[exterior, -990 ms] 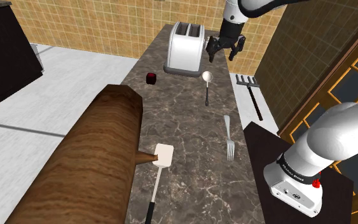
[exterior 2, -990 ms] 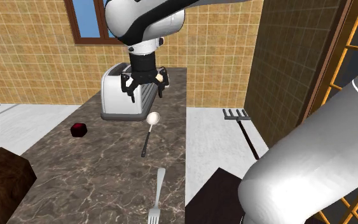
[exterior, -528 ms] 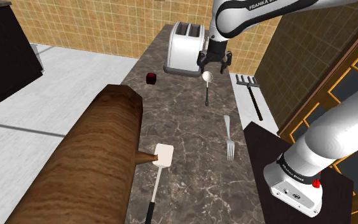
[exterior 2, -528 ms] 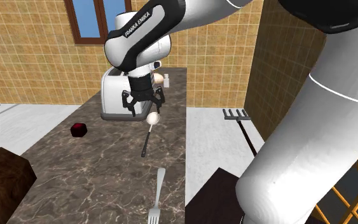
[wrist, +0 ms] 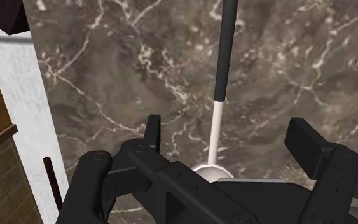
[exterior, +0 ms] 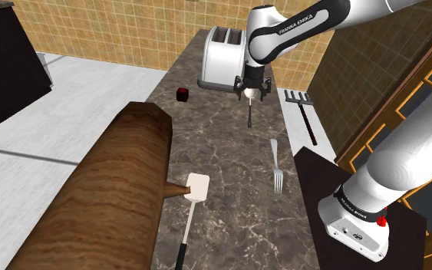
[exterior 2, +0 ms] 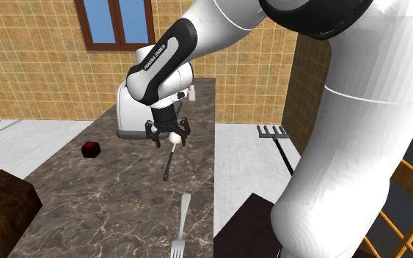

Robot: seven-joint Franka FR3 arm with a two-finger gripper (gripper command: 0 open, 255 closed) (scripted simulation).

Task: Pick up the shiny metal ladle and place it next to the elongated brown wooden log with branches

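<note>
The ladle [exterior: 249,115] lies on the dark marble counter [exterior: 222,153] in front of the toaster, with a silver bowl, a pale shaft and a dark handle. My gripper [exterior: 253,93] hangs low over its bowl end, open. In the wrist view the shaft [wrist: 218,121] runs between the two fingers of the gripper [wrist: 227,130] and neither finger touches it. From the second exterior view the gripper [exterior 2: 169,141] straddles the bowl, and the ladle's handle [exterior 2: 167,167] points away from it. The big brown log [exterior: 107,199] lies along the counter's edge at the shoulder view's lower left, its end [exterior 2: 3,212] also visible.
A white toaster [exterior: 223,57] stands just behind the gripper. A dark red cup [exterior: 183,94] sits beside it. A fork [exterior: 276,165] and a white spatula [exterior: 192,203] lie nearer the stand. A rake-like tool [exterior: 302,111] lies on the floor past the counter's edge.
The gripper has come down from beside the toaster's top and moved toward the shoulder view's left, ending low over the ladle's bowl. Its fingers stay open. The ladle has not moved.
</note>
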